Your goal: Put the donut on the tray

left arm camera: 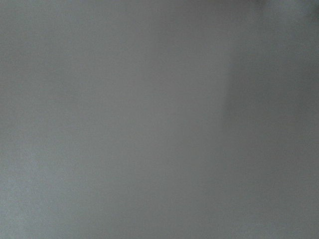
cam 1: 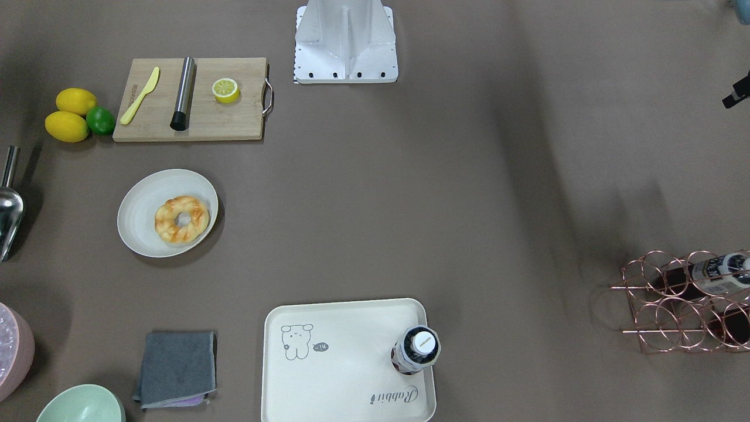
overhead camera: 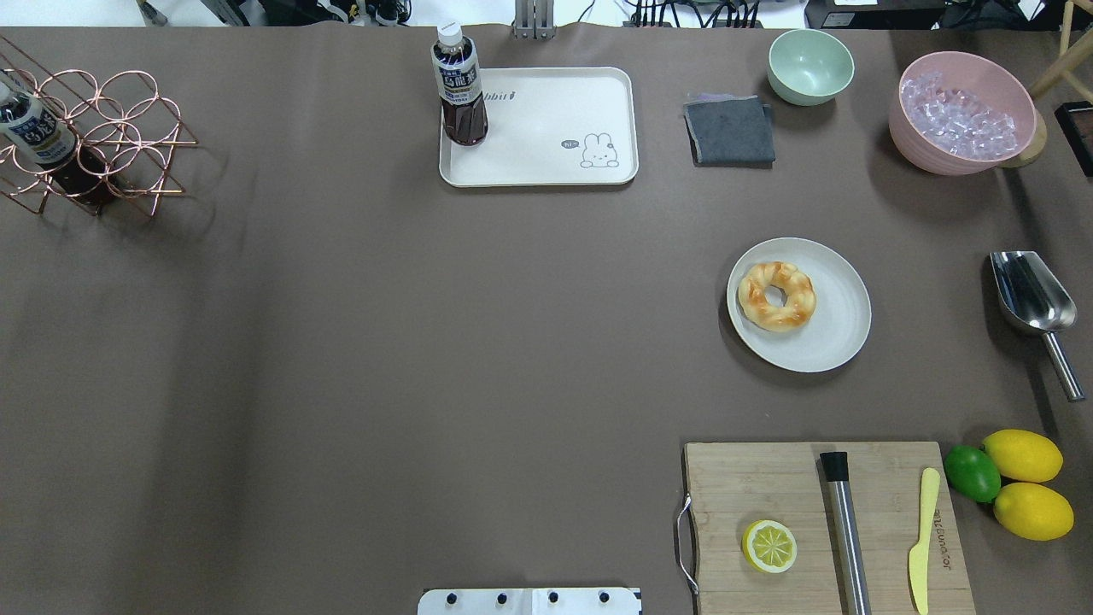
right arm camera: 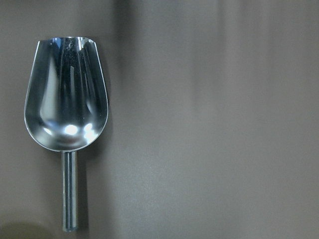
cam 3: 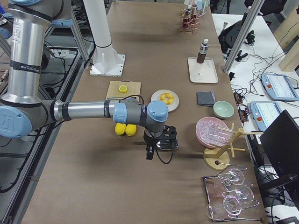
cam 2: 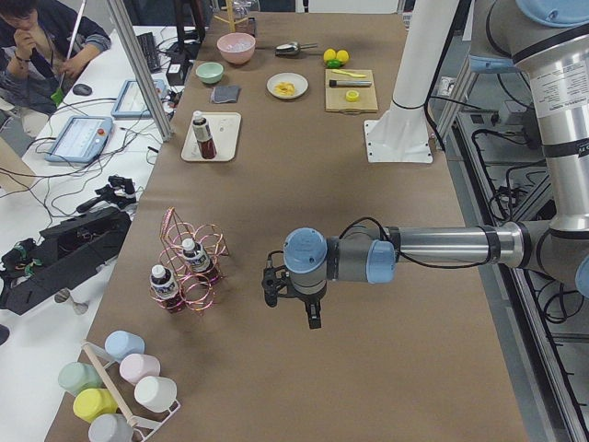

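Observation:
The donut (cam 1: 181, 218) is golden-orange and ridged. It lies on a round off-white plate (cam 1: 140, 199) and also shows in the overhead view (overhead camera: 776, 295). The cream tray (cam 1: 345, 375) with the grey drawing and "Rabbit" script lies apart from it, in the overhead view (overhead camera: 546, 128) at the far middle. A dark drink bottle (cam 1: 417, 350) stands on one corner of the tray. My left gripper (cam 2: 270, 284) hovers over bare table near the wire rack. My right gripper (cam 3: 163, 140) hovers above the metal scoop (right arm camera: 66, 94). Both are open.
A wooden cutting board (overhead camera: 768, 487) holds a halved lemon (overhead camera: 769, 546), a steel tube and a yellow knife. Two lemons and a lime (overhead camera: 972, 472) lie beside it. A grey cloth (overhead camera: 730, 130), a green bowl (overhead camera: 809, 66), a pink ice bowl (overhead camera: 961, 111) and a copper rack (overhead camera: 85, 137) stand around.

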You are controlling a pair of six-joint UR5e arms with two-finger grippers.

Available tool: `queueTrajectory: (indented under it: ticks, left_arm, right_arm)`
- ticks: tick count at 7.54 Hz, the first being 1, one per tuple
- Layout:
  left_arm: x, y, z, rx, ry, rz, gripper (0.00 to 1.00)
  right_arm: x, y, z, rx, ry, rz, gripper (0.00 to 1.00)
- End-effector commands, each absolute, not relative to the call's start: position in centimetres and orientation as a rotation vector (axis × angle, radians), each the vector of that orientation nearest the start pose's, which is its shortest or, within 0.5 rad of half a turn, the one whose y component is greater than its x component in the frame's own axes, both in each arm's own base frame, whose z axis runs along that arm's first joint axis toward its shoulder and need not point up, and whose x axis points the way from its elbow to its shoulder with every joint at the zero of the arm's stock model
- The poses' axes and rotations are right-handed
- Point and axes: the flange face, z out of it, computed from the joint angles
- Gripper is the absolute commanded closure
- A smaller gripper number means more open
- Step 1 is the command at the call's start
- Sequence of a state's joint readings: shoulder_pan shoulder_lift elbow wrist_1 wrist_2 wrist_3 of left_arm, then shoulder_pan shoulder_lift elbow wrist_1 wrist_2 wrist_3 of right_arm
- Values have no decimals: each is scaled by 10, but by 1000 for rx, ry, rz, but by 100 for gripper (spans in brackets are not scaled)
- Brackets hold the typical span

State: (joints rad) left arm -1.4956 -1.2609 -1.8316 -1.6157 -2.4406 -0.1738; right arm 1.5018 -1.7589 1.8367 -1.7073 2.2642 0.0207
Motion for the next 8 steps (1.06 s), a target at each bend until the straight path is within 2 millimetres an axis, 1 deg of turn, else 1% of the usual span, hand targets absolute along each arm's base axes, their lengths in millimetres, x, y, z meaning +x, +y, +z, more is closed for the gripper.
queueTrajectory:
  ticks: [1,3,6,8]
  left_arm:
    - [-30,-365,651,-112,863,-94,1]
    - [-30,-361,654,-118,862,-97,1]
    - [-30,-361,653,-116,862,-96,1]
    - [-30,-361,652,-116,862,-97,1]
  right_arm:
    - [40,-408,631,-88,-701,-33,0]
    - [40,-407,632,-93,-710,-32,0]
    - [34,-405,633,-100,-709,-46,0]
    - [30,-405,632,-111,-749,-36,0]
